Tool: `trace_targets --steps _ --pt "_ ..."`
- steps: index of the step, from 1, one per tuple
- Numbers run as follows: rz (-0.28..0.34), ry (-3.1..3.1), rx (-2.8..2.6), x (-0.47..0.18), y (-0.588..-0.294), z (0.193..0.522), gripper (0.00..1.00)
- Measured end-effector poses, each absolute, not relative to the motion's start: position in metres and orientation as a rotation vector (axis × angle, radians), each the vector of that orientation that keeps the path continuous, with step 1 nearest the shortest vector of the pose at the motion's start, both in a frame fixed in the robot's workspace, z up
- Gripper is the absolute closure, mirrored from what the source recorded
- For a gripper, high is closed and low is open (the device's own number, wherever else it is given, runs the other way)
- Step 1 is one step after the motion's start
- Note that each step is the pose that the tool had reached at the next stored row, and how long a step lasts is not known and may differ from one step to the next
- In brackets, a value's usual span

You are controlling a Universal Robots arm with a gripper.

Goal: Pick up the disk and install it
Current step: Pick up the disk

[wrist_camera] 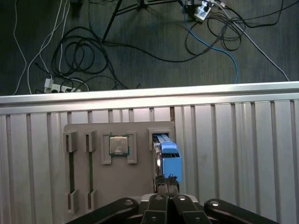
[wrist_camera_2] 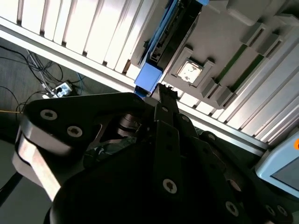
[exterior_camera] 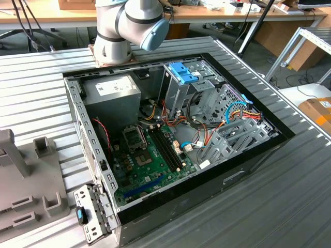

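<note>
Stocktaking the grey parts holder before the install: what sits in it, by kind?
disk: 1
processor chip: 1
dark strips in the long slots: 2
Total: 4

The blue-framed grey metal disk (wrist_camera: 169,158) stands, apparently on edge, in a slot of the flat grey plastic holder (wrist_camera: 140,182), beside a square silver chip (wrist_camera: 118,145).
</note>
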State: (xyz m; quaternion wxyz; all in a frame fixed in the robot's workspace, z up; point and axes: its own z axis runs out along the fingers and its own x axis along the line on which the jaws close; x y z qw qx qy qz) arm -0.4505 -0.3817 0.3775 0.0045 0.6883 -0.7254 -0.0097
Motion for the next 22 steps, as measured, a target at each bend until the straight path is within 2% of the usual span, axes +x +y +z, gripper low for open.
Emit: trace_targets --steps 14,17,18,19,21,22 --pt "-0.030 -2.272 2.156 -0.4505 -0.3817 0.3775 0.89" --pt "-0.030 -2.272 2.156 -0.4505 -0.3817 0.3775 0.70" --pt "-0.030 -2.272 2.156 -0.4505 -0.3817 0.3775 0.58" --pt "-0.030 -2.272 2.156 -0.4505 -0.3817 0.3774 0.53" --pt "-0.030 -2.272 2.156 -0.4505 -0.3817 0.3775 0.53" --pt "-0.030 -2.272 2.156 -0.4505 -0.3817 0.3775 0.46"
